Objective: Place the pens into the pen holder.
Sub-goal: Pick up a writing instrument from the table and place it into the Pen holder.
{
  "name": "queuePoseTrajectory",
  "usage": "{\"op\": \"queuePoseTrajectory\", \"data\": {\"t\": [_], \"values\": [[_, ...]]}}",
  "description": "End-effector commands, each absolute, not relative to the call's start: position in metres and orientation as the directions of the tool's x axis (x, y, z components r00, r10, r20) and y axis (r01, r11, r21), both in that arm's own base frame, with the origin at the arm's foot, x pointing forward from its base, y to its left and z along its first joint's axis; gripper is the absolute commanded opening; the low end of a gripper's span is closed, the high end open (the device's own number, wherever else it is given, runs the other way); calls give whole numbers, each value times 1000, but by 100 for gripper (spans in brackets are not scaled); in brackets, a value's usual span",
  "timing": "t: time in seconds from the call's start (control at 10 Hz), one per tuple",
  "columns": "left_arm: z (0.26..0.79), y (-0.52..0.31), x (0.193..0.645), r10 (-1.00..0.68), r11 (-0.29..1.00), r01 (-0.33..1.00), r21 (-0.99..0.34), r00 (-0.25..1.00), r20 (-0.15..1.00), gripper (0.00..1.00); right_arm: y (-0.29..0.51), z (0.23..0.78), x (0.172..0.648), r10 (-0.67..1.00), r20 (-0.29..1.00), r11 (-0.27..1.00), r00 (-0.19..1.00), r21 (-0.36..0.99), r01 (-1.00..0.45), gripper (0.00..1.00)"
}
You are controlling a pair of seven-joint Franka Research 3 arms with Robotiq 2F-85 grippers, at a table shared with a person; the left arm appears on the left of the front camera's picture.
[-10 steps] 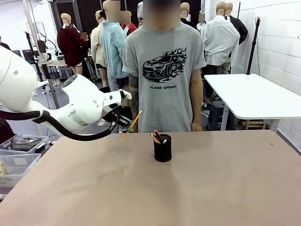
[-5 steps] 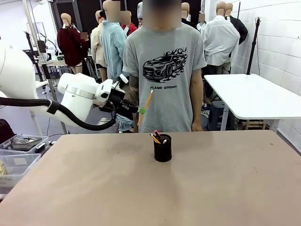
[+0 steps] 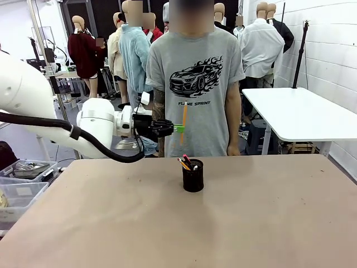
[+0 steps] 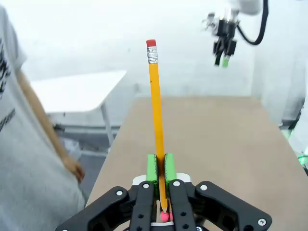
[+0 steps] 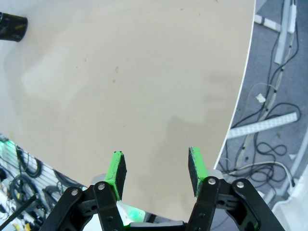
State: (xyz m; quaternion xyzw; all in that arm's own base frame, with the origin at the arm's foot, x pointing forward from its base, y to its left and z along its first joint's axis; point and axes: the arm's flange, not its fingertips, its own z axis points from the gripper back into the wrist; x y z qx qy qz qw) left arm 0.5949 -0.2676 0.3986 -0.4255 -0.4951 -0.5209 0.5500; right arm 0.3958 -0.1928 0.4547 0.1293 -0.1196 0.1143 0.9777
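A black mesh pen holder (image 3: 193, 176) stands on the tabletop (image 3: 234, 223), a few pens already inside. Above and just left of the holder, the left arm reaches in level, its fingers (image 3: 178, 128) clamped tight on an upright yellow pencil (image 3: 184, 124). The right arm's fingers (image 5: 156, 172) hang partly open, empty, high above the tabletop, well away from the holder.
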Motion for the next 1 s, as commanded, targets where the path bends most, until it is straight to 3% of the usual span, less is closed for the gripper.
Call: {"op": "queuePoseTrajectory", "data": {"t": [0.0,0.5,0.9], "values": [[393,-281,597,-50,79,995,62,-58,997,0,-192,451,395,197,279,936,940,233,-265,66],[355,-314,608,-76,-13,1000,19,-20,997,0,-192,451,395,197,279,936,940,233,-265,66],[324,-317,607,-123,18,1000,-9,11,992,0,-192,451,395,197,279,936,940,233,-265,66]]}}
